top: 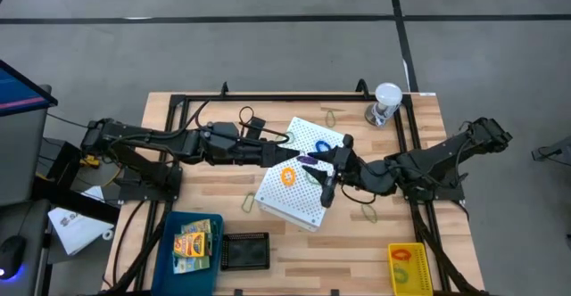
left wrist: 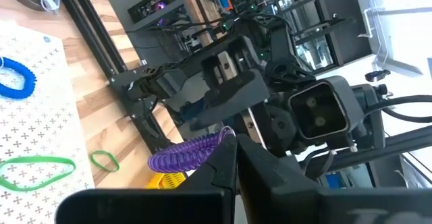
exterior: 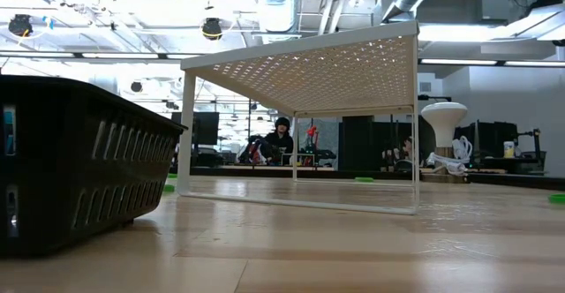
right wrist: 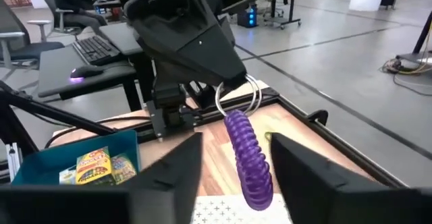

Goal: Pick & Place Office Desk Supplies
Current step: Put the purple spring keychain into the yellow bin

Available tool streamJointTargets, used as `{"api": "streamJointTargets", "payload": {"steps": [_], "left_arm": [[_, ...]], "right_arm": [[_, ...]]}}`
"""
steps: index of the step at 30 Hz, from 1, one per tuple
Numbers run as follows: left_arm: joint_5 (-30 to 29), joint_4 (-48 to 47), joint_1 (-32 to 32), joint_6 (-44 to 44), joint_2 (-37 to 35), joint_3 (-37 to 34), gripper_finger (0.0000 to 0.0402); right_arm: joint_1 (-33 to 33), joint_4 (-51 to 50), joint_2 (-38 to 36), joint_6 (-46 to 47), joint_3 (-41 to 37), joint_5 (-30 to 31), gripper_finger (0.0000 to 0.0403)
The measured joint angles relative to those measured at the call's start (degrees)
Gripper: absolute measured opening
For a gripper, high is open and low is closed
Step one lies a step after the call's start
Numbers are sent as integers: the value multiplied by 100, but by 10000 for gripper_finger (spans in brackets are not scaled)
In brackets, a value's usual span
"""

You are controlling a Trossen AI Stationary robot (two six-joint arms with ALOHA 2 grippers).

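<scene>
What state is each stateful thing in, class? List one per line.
Left gripper: shut on the purple coil.
Right gripper: fingers open on either side of the coil, not gripping it.
Purple coil: hanging off the table.
Blue bin: open, holding crayon boxes.
Lamp: upright, white bulb on top.
White perforated box: open side down, loops resting on top.

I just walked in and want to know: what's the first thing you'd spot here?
The two dark arms meeting over the big white perforated box mid-table: the left gripper is shut on a purple coil loop, which dangles between the open fingers of the right gripper. Next, the blue bin with crayon boxes at the table's near-left edge.
</scene>
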Motion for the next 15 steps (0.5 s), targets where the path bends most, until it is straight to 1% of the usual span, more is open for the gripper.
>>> {"api": "streamJointTargets", "payload": {"steps": [2,6,7,11,13,15], "left_arm": [[-1,0,-1,0,0,0,0],[-1,37,-22,0,0,0,0],[-1,59,-22,0,0,0,0],[-1,89,-22,67,0,0,1],[-1,95,-22,213,-9,0,5],[-1,98,-22,447,-73,0,13]], "right_arm": [[2,-12,0,61,0,-2,125],[16,-13,0,123,0,-14,30],[18,-15,0,150,0,-13,20],[22,-10,0,475,0,9,21],[44,-12,0,665,0,7,12],[129,-9,0,765,0,27,10]]}}
